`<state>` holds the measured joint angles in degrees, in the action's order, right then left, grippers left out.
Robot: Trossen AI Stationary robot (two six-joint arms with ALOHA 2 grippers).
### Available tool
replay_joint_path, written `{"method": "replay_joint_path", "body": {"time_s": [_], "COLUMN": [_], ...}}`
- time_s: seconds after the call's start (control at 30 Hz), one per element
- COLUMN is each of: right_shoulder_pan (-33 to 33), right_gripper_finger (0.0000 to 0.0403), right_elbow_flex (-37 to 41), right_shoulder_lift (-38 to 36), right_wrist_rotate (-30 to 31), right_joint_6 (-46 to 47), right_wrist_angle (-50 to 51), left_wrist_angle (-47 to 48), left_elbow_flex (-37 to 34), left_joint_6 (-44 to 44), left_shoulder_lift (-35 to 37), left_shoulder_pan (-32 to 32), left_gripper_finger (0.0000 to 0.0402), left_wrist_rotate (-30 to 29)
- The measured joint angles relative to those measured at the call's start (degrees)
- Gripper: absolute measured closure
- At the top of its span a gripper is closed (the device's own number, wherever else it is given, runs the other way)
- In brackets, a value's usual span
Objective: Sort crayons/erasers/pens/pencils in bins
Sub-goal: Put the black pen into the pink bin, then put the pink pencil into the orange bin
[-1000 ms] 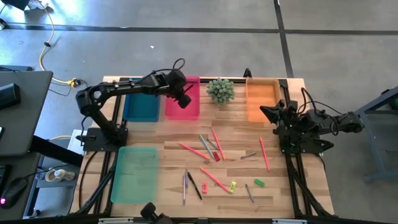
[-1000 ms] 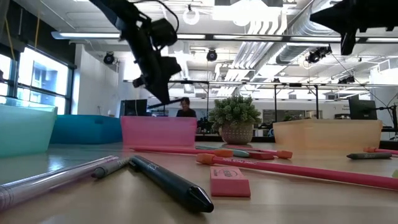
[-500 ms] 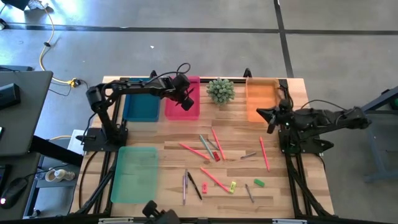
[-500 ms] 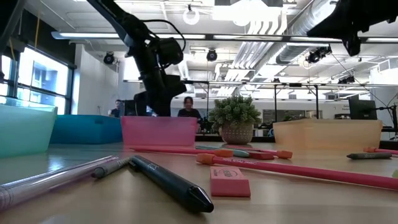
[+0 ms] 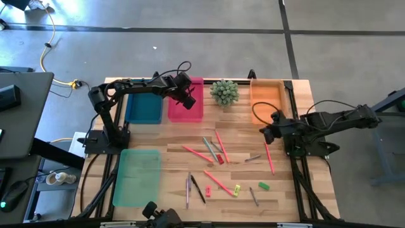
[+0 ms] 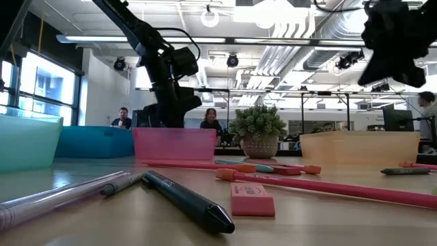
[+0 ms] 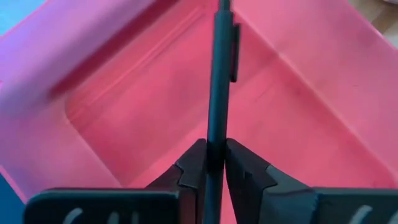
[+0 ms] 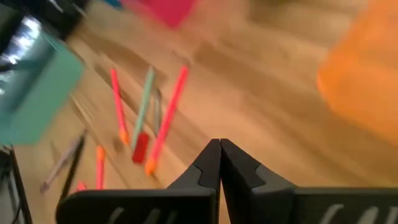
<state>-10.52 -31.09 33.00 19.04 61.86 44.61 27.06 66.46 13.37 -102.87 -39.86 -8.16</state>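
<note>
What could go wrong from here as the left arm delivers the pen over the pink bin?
1. The left gripper holds the dark pen roughly level over the pink bin; released like this, it could tip against a wall or bounce out.
2. The fingers pinch the pen around its middle, so it could swing or slip early.
3. The right gripper, shut, hangs low beside the orange bin and could clip it or a nearby pink stick.

Even, bright light falls on my tabletop (image 5: 278, 190), shadows faint. Low down, ceiling lamps (image 6: 209, 15) glare white above the plant (image 6: 258, 123), and the black pen (image 6: 188, 200) blurs up close. My right wrist view smears with motion; the pink bin (image 7: 124, 93) looks soft.
</note>
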Motion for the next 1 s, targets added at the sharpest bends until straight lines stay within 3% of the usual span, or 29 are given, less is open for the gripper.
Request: {"method": "replay_joint_path", "body": {"time_s": [0.23,0.4,0.63,0.9,1.0], "right_shoulder_pan": [-0.02,-0.02,-0.02,-0.02,-0.02], "right_gripper_finger": [0.0402,0.0402,0.0402,0.0402,0.0402], "right_elbow_flex": [0.0,0.02,0.09,0.09,0.09], "right_shoulder_lift": [3.58,5.22,6.05,6.06,6.18], "right_wrist_rotate": [-8.14,-10.61,-10.56,-8.99,-9.27], "right_joint_6": [7.96,11.19,14.87,17.61,17.84], "right_wrist_angle": [5.3,6.97,10.81,10.65,10.32], "left_wrist_angle": [-0.08,2.64,11.93,23.37,26.57], "left_elbow_flex": [0.0,1.92,11.68,25.32,27.45], "left_joint_6": [-0.46,-0.49,-4.3,-6.08,-6.08], "left_shoulder_lift": [0.0,-0.02,-0.02,-0.01,1.44], "left_shoulder_pan": [0.02,0.0,0.02,0.66,1.8], "left_gripper_finger": [0.0311,0.0277,0.0255,0.0258,0.0259], "left_wrist_rotate": [0.15,0.66,1.63,9.96,12.13]}}
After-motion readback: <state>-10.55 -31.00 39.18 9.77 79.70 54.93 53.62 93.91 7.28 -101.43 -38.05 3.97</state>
